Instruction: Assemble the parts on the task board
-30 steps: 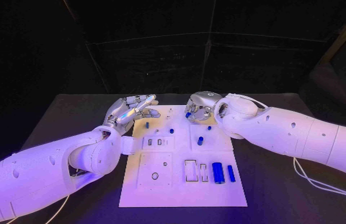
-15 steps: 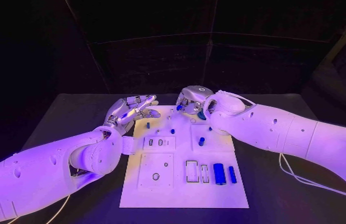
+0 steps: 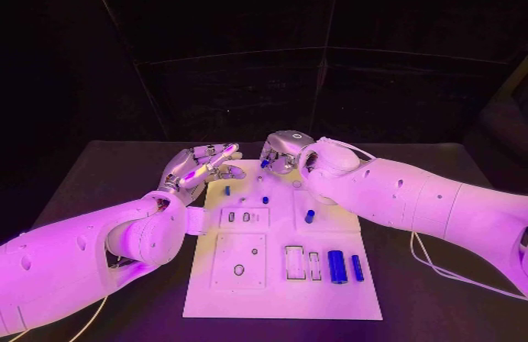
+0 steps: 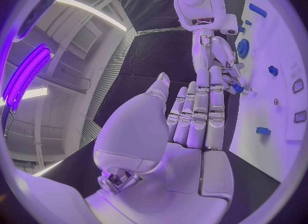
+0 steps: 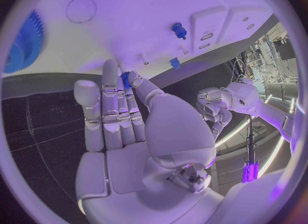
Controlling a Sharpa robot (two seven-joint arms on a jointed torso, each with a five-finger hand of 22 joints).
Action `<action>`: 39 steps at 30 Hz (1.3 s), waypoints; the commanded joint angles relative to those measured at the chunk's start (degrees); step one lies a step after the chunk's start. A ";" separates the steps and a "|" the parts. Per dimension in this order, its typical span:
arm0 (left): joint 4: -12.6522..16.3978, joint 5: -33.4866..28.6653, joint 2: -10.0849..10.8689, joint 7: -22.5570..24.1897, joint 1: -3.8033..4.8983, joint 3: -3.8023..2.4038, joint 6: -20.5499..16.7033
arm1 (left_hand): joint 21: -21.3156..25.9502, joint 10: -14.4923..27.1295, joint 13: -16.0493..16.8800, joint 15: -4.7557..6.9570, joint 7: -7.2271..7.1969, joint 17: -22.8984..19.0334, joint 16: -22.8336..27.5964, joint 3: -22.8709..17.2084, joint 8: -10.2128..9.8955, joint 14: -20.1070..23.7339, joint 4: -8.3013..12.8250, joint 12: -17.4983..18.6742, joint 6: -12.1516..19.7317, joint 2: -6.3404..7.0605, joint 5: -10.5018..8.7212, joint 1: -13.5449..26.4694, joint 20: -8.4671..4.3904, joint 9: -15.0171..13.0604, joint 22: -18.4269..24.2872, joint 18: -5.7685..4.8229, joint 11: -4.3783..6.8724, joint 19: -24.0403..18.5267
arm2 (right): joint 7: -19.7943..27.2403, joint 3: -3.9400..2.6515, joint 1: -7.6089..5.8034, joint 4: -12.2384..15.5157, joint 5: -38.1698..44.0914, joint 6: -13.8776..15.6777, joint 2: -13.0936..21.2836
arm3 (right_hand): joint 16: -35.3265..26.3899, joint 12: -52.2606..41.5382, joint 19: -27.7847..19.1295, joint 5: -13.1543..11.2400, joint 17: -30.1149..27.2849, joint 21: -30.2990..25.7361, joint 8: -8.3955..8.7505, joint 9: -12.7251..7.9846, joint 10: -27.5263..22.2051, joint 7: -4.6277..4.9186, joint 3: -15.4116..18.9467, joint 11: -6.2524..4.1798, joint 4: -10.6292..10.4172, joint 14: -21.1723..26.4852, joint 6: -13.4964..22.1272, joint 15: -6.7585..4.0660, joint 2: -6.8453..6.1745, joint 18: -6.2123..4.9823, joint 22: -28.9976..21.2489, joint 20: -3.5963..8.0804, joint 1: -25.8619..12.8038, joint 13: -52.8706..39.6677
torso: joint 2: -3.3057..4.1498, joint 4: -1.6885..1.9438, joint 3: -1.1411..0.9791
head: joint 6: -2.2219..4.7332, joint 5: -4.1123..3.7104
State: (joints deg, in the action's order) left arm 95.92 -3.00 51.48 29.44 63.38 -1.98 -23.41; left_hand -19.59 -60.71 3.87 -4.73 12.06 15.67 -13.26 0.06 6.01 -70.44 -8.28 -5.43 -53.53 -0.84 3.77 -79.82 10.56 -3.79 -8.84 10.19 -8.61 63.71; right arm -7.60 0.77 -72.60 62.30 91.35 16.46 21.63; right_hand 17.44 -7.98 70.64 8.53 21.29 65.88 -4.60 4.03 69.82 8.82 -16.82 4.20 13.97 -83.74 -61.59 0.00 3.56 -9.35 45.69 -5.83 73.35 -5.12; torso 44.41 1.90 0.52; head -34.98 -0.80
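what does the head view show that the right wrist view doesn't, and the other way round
Head view alone: the near end of the task board, with two blue cylinders lying flat and the rectangular slots beside them.

Right wrist view alone: a blue toothed gear on the board, and the small blue part seen close up, pinched at the right hand's fingertips.

Both: the board's far end with small blue pegs, the right hand above it, and the left hand with fingers extended, holding nothing.
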 commanded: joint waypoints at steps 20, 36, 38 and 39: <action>0.10 0.29 -0.03 0.08 0.21 -0.07 0.90 | -0.43 0.37 -0.05 0.08 -0.05 0.19 -0.12 -0.01 -0.28 -0.27 0.35 0.38 0.12 -0.45 0.22 -0.01 -0.04 0.03 -0.11 0.23 0.02 0.56 | -2.48 -0.04 -0.16 -2.63 3.20 -2.17 -1.81 | -0.50 0.70 -0.58 -0.58 0.44 0.31 0.62 -0.10 -1.24 0.43 -1.17 0.66 -0.70 0.09 0.60 -0.02 -1.29 1.08 -0.28 0.01 -0.81 0.14 | 0.20 0.00 0.05 | -0.33 0.17; 0.09 0.29 0.19 0.06 0.29 -0.07 1.40 | -0.46 0.39 -0.06 0.07 -0.02 0.29 -0.09 0.02 -0.33 -0.23 0.40 0.44 0.14 -0.44 0.21 -0.01 -0.04 0.04 -0.12 0.21 -0.01 0.54 | -2.76 -0.05 -0.18 0.71 1.99 0.04 0.96 | -1.05 2.18 -3.99 -3.52 1.67 -3.18 0.91 -0.29 -10.44 1.90 2.84 2.52 -5.29 -0.38 16.40 1.26 -6.00 0.11 -6.05 -1.25 -0.79 1.03 | 0.20 -0.11 -0.02 | -0.30 0.17; 0.14 0.29 0.36 0.07 0.30 -0.07 1.43 | -0.46 0.39 -0.06 0.07 -0.02 0.29 -0.09 0.02 -0.33 -0.23 0.40 0.44 0.14 -0.44 0.21 -0.01 -0.04 0.04 -0.12 0.21 -0.01 0.54 | -3.05 -0.06 -0.29 2.72 1.22 0.51 2.84 | -1.12 1.59 -3.86 -3.35 1.77 -3.14 0.76 -0.17 -10.13 1.92 3.20 2.54 -5.69 -0.40 15.07 1.27 -6.05 0.12 -6.03 -1.28 -0.50 0.96 | 0.13 -0.25 -0.01 | -0.28 0.17; 0.18 0.29 0.47 0.08 0.32 -0.07 1.45 | -0.46 0.39 -0.06 0.07 -0.02 0.29 -0.09 0.02 -0.33 -0.23 0.40 0.44 0.14 -0.44 0.21 -0.01 -0.04 0.04 -0.12 0.21 -0.01 0.54 | -3.27 -0.07 -0.40 4.29 0.51 0.88 4.32 | -1.16 1.20 -3.75 -3.28 1.82 -3.06 0.63 -0.08 -9.84 1.92 3.41 2.53 -5.94 -0.40 14.12 1.27 -6.07 0.14 -5.92 -1.28 -0.36 0.90 | 0.04 -0.38 0.01 | -0.20 0.14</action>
State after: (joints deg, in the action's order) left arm 95.94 -3.00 51.86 29.32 63.57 -1.98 -22.97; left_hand -19.79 -60.71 3.88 -4.73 12.06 15.86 -13.26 0.06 6.01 -70.44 -8.29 -5.22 -53.53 -0.84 3.77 -79.82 10.35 -3.80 -8.88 10.18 -8.61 63.92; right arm -9.97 0.77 -72.73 65.31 93.45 15.39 24.95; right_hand 16.64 -6.62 66.87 5.05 23.06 63.00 -3.74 3.92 59.62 10.74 -13.56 6.89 8.09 -84.04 -47.09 0.72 -2.52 -9.35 39.70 -6.96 72.44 -4.17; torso 44.61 1.78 0.53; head -35.28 -0.65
